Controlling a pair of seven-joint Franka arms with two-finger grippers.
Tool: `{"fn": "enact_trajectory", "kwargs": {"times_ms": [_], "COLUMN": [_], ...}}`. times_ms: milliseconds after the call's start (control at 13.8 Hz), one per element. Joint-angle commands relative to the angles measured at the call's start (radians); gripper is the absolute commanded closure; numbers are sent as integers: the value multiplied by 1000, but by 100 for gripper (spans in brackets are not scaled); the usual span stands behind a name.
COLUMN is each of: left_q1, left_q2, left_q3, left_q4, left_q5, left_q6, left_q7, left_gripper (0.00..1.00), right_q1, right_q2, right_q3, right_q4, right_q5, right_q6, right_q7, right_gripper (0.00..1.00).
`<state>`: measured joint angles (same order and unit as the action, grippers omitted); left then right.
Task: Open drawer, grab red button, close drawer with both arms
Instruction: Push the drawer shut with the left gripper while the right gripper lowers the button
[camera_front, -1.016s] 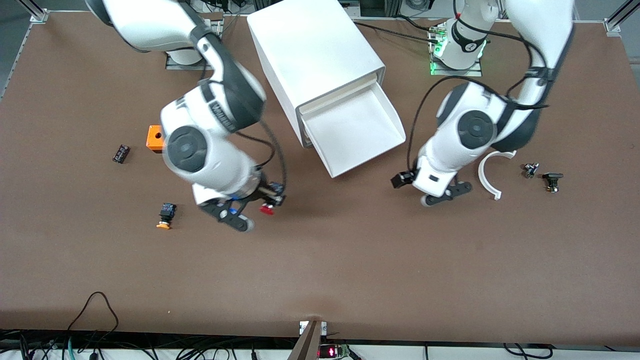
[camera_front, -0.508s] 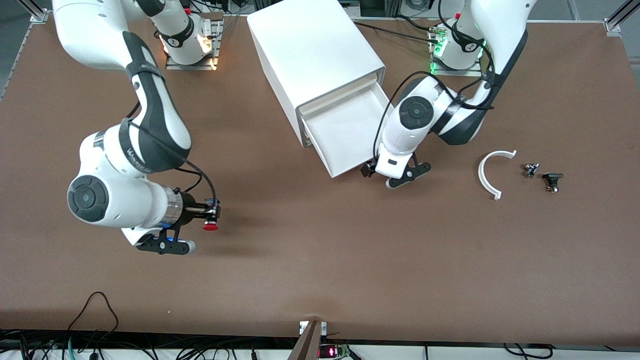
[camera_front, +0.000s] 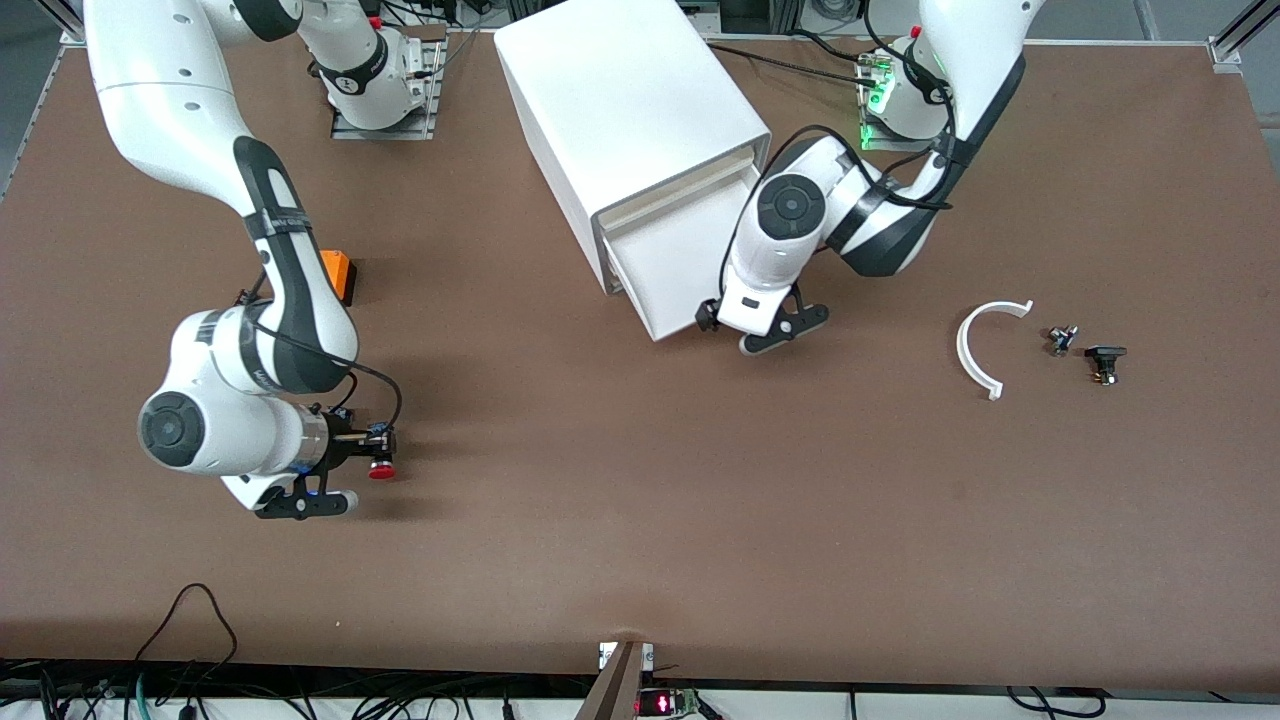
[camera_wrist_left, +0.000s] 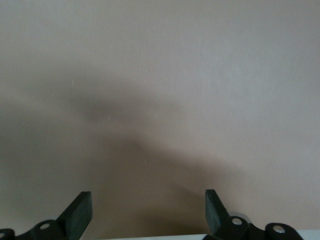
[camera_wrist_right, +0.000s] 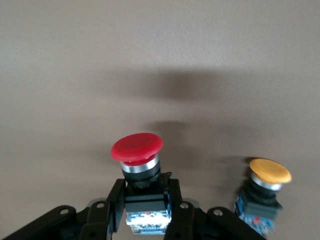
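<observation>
Well clear of the cabinet (camera_front: 630, 120), toward the right arm's end of the table, the right gripper (camera_wrist_right: 145, 212) clamps the button (camera_wrist_right: 137, 150) by its black body, likely light, rigid and slick-capped. The left gripper (camera_wrist_left: 147, 212), jaws spread and empty, sits at the drawer (camera_front: 665, 265) front. No legible writing.

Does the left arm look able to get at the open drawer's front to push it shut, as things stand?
Probably yes. The left gripper, fingers open and holding nothing, hangs right beside the front edge of the drawer, with nothing between them. The right gripper is well away, shut on the red button.
</observation>
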<state>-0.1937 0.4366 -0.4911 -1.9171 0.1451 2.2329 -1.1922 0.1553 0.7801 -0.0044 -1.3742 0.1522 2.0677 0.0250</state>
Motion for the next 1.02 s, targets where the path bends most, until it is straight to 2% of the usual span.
{"fn": "enact_trajectory", "kwargs": {"times_ms": [0,145,363,435,508,580,798,943], "left_q1": [7,8,7,7,10,8,5,10], "left_q2": [-9,-7,-7,-9,-9,-9,-9,-10], "left_q3": [-46,-79,-110,-122,-141,-148,-164,-191], "left_q4": [-17,-25,-45,-51,-51,-51,-57,-57], "left_q5": [10,4,-59,-70,-71,-71,-71,-73], "left_q6": [-36,-36,-44,-48,-50,-50,-55,-94], "left_q7": [-32,-53,-70,-72,-75,-89,-96,-101], "left_gripper": [1,1,1,1,1,1,0,0], "right_q1": [4,1,7,9,6,3,1,0], "right_q2": [-64,-56,-56,-54,-51,-50,-61,-77], "right_q3": [1,1,1,1,1,1,0,-28], "right_q4": [-170,-169,-169,-169,-167,-163,-106,-71], "right_q5": [4,10,3,3,3,4,3,1], "right_q6": [124,126,124,124,124,124,80,48], "right_q7": [-4,9,195,206,207,207,193,170], "right_gripper": [100,100,100,93,56,2,1,1]}}
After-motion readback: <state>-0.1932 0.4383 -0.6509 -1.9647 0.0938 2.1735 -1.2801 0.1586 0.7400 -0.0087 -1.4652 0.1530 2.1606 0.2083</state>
